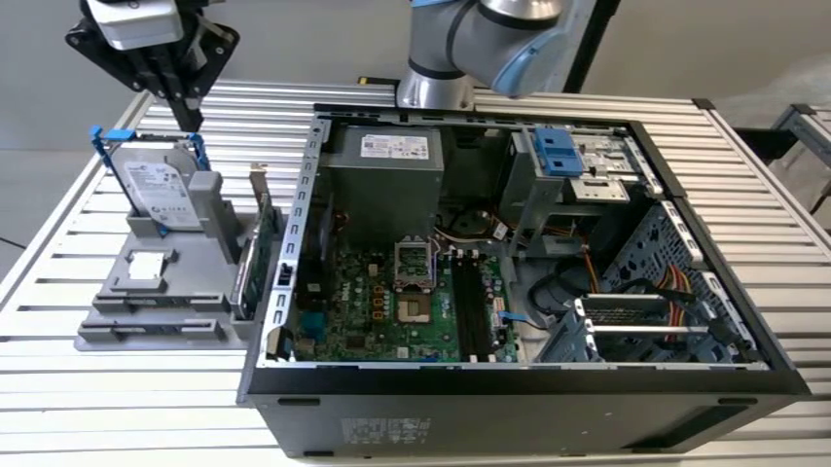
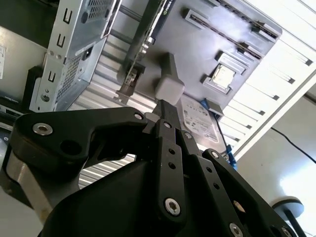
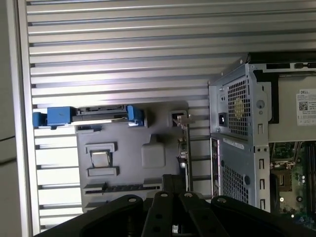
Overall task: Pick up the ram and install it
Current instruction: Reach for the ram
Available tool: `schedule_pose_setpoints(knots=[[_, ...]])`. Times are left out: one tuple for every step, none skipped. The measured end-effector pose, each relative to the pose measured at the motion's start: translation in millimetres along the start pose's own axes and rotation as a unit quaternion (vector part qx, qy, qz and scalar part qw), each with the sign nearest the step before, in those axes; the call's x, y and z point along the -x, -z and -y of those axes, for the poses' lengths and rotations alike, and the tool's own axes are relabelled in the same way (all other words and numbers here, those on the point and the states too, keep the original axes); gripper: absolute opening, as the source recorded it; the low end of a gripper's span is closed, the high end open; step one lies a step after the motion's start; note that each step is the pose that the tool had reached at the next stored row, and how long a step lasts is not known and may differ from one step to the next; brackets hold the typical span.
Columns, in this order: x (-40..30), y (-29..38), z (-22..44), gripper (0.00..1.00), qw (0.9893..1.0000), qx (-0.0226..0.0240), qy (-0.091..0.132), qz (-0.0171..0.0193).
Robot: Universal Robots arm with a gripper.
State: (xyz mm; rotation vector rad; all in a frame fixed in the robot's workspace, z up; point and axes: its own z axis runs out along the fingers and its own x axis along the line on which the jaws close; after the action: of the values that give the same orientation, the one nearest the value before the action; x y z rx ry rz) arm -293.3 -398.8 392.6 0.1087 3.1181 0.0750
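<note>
My gripper (image 1: 194,119) hangs above the table at the exterior view's far left, over the back end of the grey holder (image 1: 195,326) and clear of everything. Its black fingers (image 2: 165,116) are pressed together with nothing between them. In the first wrist view a dark narrow strip (image 3: 123,187), seemingly the ram seen edge-on, lies in a slot of the holder just beyond the gripper (image 3: 173,180). The open computer case (image 1: 292,292) stands to the exterior view's right of the holder, and its motherboard's dark memory slots (image 1: 468,311) are exposed.
On the holder a hard drive in a blue frame (image 1: 162,195) stands upright, a small chip (image 1: 150,261) lies flat, and a green expansion card (image 1: 257,255) stands along the edge close to the case wall. The robot's base (image 1: 435,88) rises behind the case.
</note>
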Motion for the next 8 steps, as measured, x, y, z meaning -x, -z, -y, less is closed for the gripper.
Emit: schedule_pose_setpoints(knots=[[-1.2, 0.0, 0.1, 0.0, 1.0, 0.0, 0.0, 0.0], [-2.5, 0.0, 0.2, 0.0, 1.0, 0.0, 0.0, 0.0], [-3.8, 0.1, 0.3, 0.0, 1.0, 0.0, 0.0, 0.0], [-5.1, 0.1, 0.4, 0.0, 1.0, 0.0, 0.0, 0.0], [-6.5, 0.2, 0.5, 0.0, 1.0, 0.0, 0.0, 0.0], [-7.8, 0.1, 0.6, 0.0, 1.0, 0.0, 0.0, 0.0], [-9.0, 0.2, 0.6, 0.0, 1.0, 0.0, 0.0, 0.0], [-10.4, 0.2, 0.7, 0.0, 1.0, 0.0, 0.0, 0.0]])
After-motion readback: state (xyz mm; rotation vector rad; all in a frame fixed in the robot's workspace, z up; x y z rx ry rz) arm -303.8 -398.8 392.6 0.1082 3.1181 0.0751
